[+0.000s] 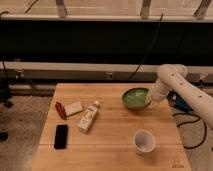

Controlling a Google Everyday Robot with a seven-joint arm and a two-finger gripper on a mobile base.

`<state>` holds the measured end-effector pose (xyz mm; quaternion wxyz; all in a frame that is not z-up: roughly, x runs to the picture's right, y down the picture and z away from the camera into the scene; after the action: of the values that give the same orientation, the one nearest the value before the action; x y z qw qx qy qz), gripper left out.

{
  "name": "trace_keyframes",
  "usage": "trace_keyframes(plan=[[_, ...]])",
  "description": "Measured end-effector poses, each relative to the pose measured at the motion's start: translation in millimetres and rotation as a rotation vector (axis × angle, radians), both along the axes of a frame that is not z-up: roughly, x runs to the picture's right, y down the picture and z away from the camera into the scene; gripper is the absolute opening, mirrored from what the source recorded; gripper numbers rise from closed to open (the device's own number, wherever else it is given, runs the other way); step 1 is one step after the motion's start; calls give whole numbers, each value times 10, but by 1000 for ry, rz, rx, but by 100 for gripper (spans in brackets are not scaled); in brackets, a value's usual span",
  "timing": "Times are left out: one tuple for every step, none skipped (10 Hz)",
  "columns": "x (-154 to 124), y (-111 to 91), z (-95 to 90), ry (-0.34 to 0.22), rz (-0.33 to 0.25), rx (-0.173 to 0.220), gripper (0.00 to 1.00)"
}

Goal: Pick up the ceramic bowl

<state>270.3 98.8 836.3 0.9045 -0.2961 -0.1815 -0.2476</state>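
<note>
Wooden table [112,145] | gripper [149,102] at ceramic bowl [135,98] rim, fingers unclear | white cup [144,141] near | bottle [88,118] apart

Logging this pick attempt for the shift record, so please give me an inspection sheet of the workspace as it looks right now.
Surface: wooden table, bare wood between items.
Job's things: green ceramic bowl at the table's far right, upright.
Clutter: white cup near right; bottle lying at centre; black phone near left; red item beside a pale block.
Grippers: end effector at the bowl's right rim.
Cables: black cable hanging behind the table; cords on the floor at right.
Surroundings: dark wall panel, pale rail, speckled floor.
</note>
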Motion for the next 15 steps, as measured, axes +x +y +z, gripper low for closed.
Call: trace_keyframes(plan=[[0,-23,-16,1,-1,0,0],[-2,-33,-27,1,-2,-2,0],[-12,-56,-46,1,-5,-5,0],[-17,-73,-63,1,-6,-7,0],[-19,-85,-71,1,-6,-7,0],[-21,-97,-80,1,-7,-8,0],[-28,-116,-87,1,-8,-7,0],[-26,-125,-98,2,-8,-9,0],[-27,-131,-110,2,-10,-12,0],[-33,-140,-115,2,-10,-12,0],[-36,-155,-120,2,-10,-11,0],[-35,-167,-133,3,-10,-12,0],[-39,-177,-139,3,-11,-13,0],[-41,-184,-144,3,-11,-14,0],[-40,-195,-157,4,-12,-15,0]])
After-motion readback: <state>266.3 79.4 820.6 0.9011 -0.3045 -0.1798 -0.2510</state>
